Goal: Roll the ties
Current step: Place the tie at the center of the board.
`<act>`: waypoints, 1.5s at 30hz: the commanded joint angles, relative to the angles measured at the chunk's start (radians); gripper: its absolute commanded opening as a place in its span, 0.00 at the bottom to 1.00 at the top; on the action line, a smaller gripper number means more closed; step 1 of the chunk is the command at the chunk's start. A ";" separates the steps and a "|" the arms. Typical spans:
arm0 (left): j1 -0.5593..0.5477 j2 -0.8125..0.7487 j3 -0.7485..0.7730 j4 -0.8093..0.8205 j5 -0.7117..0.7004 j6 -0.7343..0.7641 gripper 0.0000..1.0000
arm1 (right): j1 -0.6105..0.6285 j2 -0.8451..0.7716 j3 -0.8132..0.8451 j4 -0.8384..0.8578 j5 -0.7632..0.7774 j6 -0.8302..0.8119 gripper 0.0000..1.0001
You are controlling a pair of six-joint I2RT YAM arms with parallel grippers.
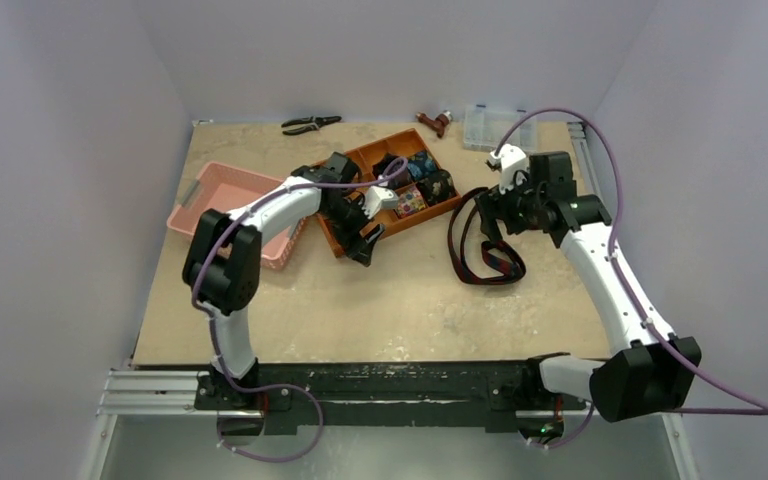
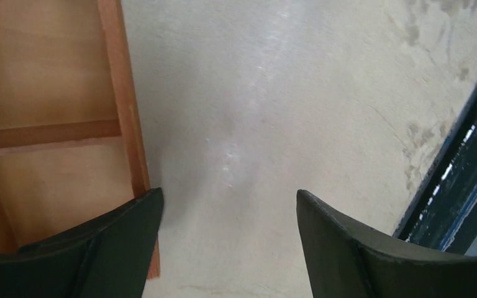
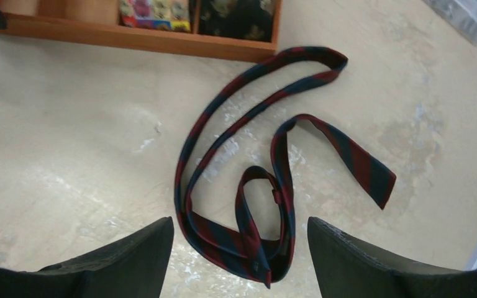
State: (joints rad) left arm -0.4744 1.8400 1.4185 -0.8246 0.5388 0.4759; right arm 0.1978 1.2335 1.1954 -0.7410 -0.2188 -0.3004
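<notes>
The striped tie (image 1: 500, 255) (image 3: 360, 162) lies unrolled on the desk (image 1: 380, 310), a loose tangle of navy and red loops at about 3 o'clock from the tray (image 1: 390, 140) (image 3: 161, 40), its far bend just beside the tray's rim. The right hand (image 1: 488, 205) (image 3: 236, 220) hangs over the tangle with its fingers spread wide and nothing between them; they are well clear of the cloth. Rolled ties (image 1: 422, 185) (image 3: 155, 12) sit in the tray's compartments at its 3 o'clock end, a multicoloured one next to a dark patterned one. The left hand (image 1: 368, 245) (image 2: 230, 198) is at the tray's 6 o'clock corner, also gaping and empty, one finger over the rim and the other over bare desk. A pink basket (image 1: 215, 190) lies at 9 o'clock from the tray
</notes>
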 commanded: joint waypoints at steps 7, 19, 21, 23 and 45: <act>0.116 0.308 0.398 -0.051 -0.251 -0.224 0.73 | -0.053 0.105 -0.009 -0.017 0.226 0.003 0.75; 0.232 0.192 0.391 0.051 0.006 -0.250 0.86 | -0.058 0.296 0.140 0.045 0.040 -0.024 0.57; 0.233 0.101 0.293 0.103 0.032 -0.256 0.87 | -0.048 0.374 0.192 0.018 0.024 -0.060 0.52; 0.232 0.024 0.227 0.113 0.044 -0.251 0.87 | -0.037 0.449 0.235 0.004 0.063 -0.078 0.49; 0.236 -0.303 0.016 0.094 -0.096 -0.295 0.89 | -0.076 0.902 0.563 0.089 0.264 -0.048 0.43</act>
State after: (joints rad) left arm -0.2443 1.5795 1.4082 -0.7269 0.4789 0.2150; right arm 0.1242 2.1139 1.7336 -0.6724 -0.0082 -0.3119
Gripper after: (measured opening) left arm 0.891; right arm 0.432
